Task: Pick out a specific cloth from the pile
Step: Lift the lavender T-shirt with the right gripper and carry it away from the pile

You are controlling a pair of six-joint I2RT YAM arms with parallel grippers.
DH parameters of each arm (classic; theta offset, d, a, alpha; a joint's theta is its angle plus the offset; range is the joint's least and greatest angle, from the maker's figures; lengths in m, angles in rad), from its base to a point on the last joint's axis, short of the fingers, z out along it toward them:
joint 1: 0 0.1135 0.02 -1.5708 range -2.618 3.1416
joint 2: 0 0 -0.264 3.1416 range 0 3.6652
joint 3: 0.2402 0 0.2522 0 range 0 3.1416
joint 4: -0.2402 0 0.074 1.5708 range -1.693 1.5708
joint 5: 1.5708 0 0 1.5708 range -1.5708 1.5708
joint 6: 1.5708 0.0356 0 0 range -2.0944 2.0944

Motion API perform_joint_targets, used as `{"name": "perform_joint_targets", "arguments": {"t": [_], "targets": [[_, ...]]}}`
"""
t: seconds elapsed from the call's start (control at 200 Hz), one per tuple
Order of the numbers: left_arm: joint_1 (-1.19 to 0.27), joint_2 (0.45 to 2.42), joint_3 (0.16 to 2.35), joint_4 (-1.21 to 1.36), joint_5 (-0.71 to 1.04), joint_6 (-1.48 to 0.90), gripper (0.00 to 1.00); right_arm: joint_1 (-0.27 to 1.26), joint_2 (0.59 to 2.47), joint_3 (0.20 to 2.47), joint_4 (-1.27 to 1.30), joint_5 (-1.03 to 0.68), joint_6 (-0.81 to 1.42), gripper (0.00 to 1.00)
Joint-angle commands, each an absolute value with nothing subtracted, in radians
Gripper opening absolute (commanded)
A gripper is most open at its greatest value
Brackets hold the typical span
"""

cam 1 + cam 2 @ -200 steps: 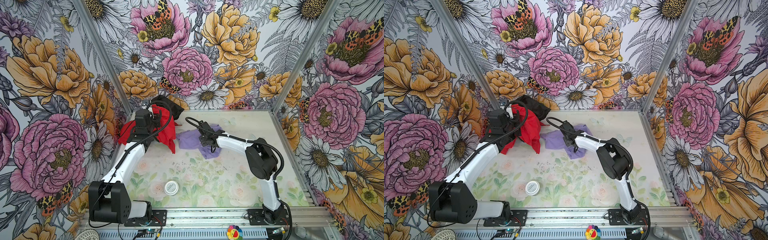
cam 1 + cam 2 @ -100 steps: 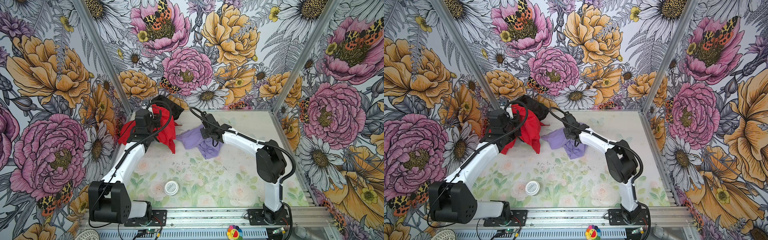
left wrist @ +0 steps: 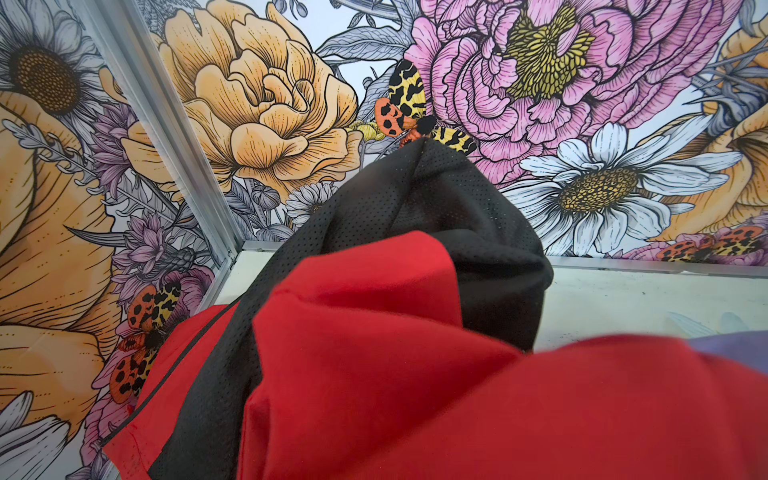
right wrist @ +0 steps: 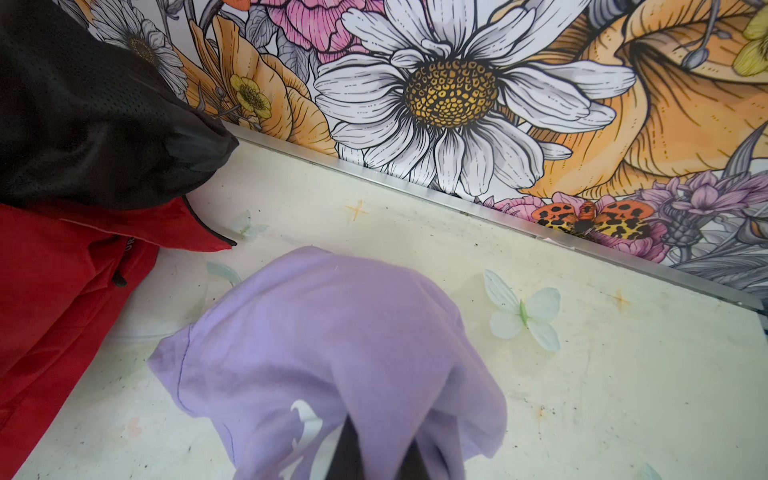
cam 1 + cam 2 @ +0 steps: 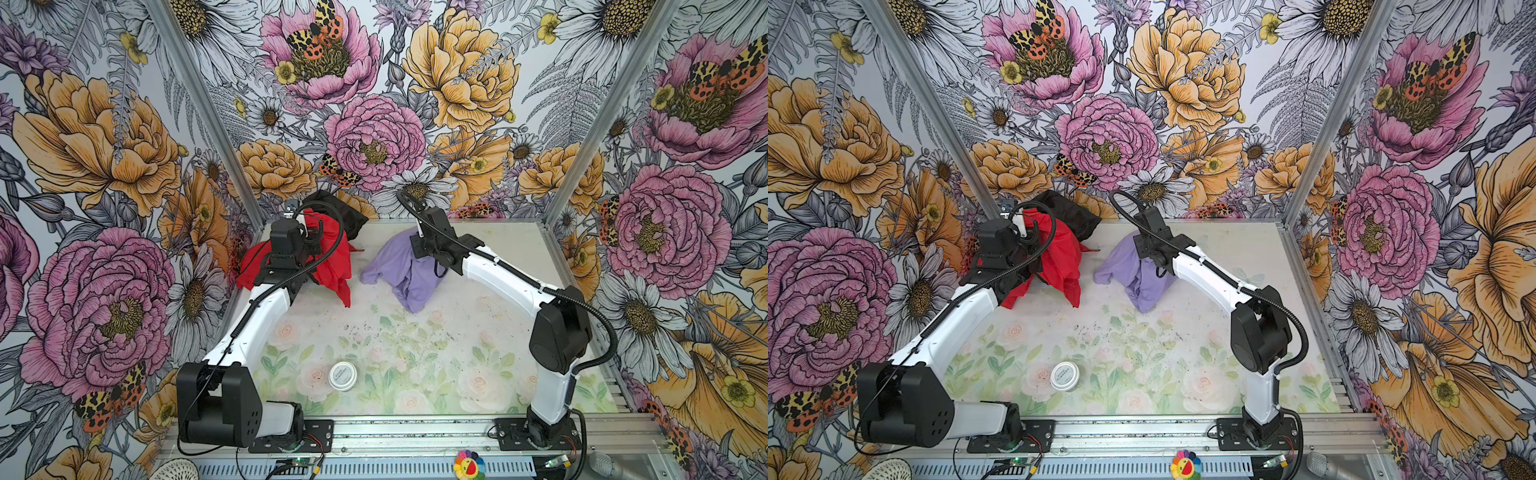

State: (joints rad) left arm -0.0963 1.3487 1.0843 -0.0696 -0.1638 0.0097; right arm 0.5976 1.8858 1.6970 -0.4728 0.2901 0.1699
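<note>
Pinching one raised peak of the small pale lavender soft-fabric cloth [image 5: 399, 270] between pressed-together right gripper [image 4: 380, 457] jaws. Risk: slip-out from hanging folds' drag. Tented, creased, lower folds on floral tabletop [image 5: 415, 353], mid-table. To the left, apart from it: large bright red cloth [image 5: 328, 266] clamped in left gripper [image 5: 302, 224], black mesh cloth [image 5: 345, 212] behind.

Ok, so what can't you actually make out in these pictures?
Left claw tips: buried in red cloth in the left wrist view and both top views.
Right claw tips: wrapped in purple cloth, right wrist view.
White lid label: too small in both top views.
</note>
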Motion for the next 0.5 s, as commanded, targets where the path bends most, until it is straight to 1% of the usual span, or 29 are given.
{"name": "perform_joint_targets", "arguments": {"t": [0.0, 0.49], "targets": [[-0.104, 1.331, 1.081, 0.000, -0.184, 0.026, 0.00, 0.585, 1.811, 1.752, -0.454, 0.292, 0.141, 0.00], [-0.103, 1.331, 1.080, 0.000, -0.184, 0.027, 0.00, 0.529, 1.748, 1.784, -0.454, 0.308, 0.075, 0.00]]}}
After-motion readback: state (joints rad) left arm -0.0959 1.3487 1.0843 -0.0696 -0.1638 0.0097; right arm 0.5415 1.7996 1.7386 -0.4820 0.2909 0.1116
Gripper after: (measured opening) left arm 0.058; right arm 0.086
